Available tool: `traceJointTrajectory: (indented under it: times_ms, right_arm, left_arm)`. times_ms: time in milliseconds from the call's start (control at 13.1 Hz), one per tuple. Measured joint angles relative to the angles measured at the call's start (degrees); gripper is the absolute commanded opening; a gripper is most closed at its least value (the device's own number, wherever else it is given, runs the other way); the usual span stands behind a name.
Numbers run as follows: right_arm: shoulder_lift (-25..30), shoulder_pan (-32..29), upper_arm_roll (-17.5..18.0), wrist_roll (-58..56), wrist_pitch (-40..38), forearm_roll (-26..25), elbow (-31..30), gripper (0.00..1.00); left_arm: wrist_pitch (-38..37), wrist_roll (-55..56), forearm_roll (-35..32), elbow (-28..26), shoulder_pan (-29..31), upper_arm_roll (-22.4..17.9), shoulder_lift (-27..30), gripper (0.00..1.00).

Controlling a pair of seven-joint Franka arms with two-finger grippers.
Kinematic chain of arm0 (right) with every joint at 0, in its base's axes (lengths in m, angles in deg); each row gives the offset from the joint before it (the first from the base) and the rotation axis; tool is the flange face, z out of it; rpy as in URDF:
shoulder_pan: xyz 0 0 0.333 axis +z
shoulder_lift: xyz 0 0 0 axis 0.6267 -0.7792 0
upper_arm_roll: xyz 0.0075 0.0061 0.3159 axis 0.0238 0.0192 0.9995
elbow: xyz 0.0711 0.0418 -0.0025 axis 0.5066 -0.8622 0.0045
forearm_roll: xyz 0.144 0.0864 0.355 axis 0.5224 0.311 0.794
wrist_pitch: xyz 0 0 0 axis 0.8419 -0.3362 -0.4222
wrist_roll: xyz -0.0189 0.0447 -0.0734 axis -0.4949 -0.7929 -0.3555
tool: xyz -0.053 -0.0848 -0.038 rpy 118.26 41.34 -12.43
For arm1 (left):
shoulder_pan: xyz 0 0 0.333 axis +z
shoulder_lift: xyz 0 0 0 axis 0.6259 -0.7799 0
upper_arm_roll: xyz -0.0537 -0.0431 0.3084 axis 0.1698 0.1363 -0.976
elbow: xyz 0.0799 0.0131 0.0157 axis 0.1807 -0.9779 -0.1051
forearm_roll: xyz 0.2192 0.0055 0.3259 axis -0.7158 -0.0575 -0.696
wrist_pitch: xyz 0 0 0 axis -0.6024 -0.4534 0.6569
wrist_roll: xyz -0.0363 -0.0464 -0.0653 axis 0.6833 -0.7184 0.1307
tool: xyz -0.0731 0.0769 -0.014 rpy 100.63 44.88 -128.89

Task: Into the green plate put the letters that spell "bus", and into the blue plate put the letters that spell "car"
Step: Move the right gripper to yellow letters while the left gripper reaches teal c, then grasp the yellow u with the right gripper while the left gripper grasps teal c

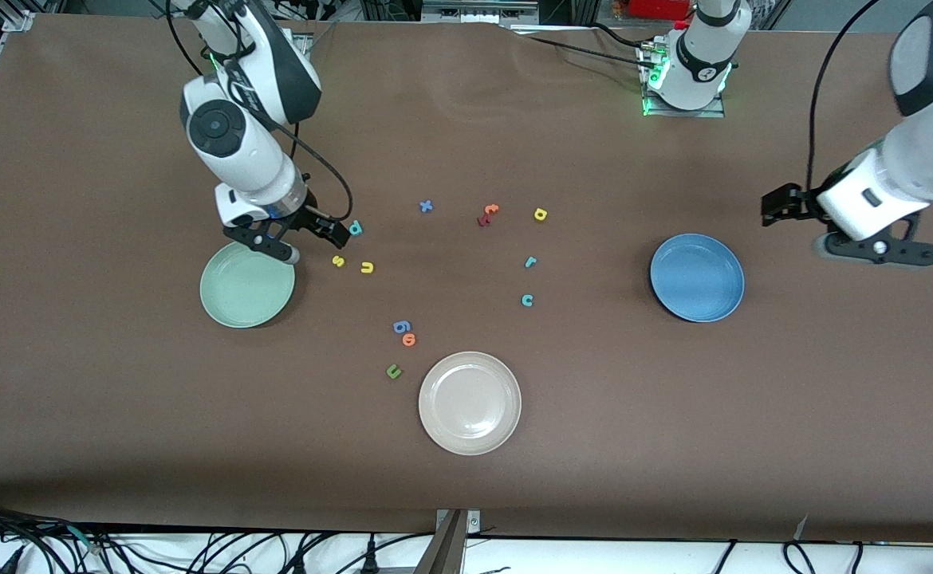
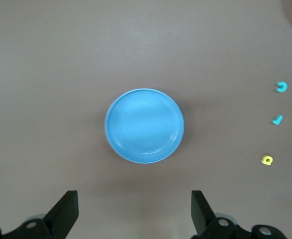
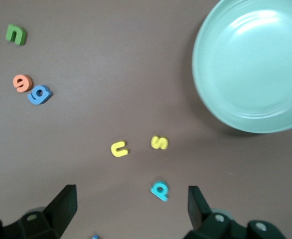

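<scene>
The green plate (image 1: 247, 285) (image 3: 255, 64) and blue plate (image 1: 697, 277) (image 2: 144, 125) hold nothing. Beside the green plate lie the teal b (image 1: 356, 229) (image 3: 159, 189), yellow s (image 1: 338, 261) (image 3: 159, 143) and yellow-orange u (image 1: 367, 267) (image 3: 119, 148). Toward the blue plate lie the yellow a (image 1: 541, 214) (image 2: 267, 160), teal r (image 1: 530, 261) (image 2: 277, 119) and teal c (image 1: 527, 300) (image 2: 281, 87). My right gripper (image 1: 279, 245) (image 3: 131, 204) hangs open and empty over the b. My left gripper (image 1: 881, 253) (image 2: 134, 206) moves open and empty beside the blue plate.
A cream plate (image 1: 470, 402) sits nearest the front camera. Loose letters: blue x (image 1: 426, 206), orange t (image 1: 491, 210) on a dark red letter (image 1: 482, 219), blue g (image 1: 401, 326) (image 3: 39, 93), an orange letter (image 1: 409, 340) (image 3: 22, 82), olive-green u (image 1: 393, 371) (image 3: 15, 34).
</scene>
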Motion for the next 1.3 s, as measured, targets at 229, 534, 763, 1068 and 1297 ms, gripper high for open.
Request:
traceJointTrajectory:
  times_ms: [229, 534, 763, 1068, 1297]
  right_arm:
    - [-5.2, 0.5, 0.3, -0.8, 9.8, -0.9, -1.5, 0.98]
    - [-10.4, 1.7, 0.3, -1.2, 16.8, -2.9, -1.5, 0.98]
    - [-13.2, 1.9, 0.2, -1.2, 18.7, -4.9, -1.5, 0.98]
    - [-15.0, 5.7, -3.2, -1.2, 19.2, -8.1, -1.5, 0.95]
    - [-16.5, 14.4, -12.0, -1.0, 22.2, -9.2, -1.5, 0.95]
  left_arm:
    - [6.5, 3.3, 1.6, -0.3, -0.3, 5.7, -5.0, 1.0]
    - [22.5, 16.9, 2.9, -0.6, -6.1, 10.8, -15.3, 1.0]
    - [31.9, 22.5, 2.7, -0.6, -13.5, 10.9, -21.5, 1.0]
    - [39.9, 28.8, -4.3, -0.8, -17.3, 10.8, -28.3, 1.0]
    - [43.4, 30.6, -6.0, -0.7, -17.6, 10.8, -31.1, 1.0]
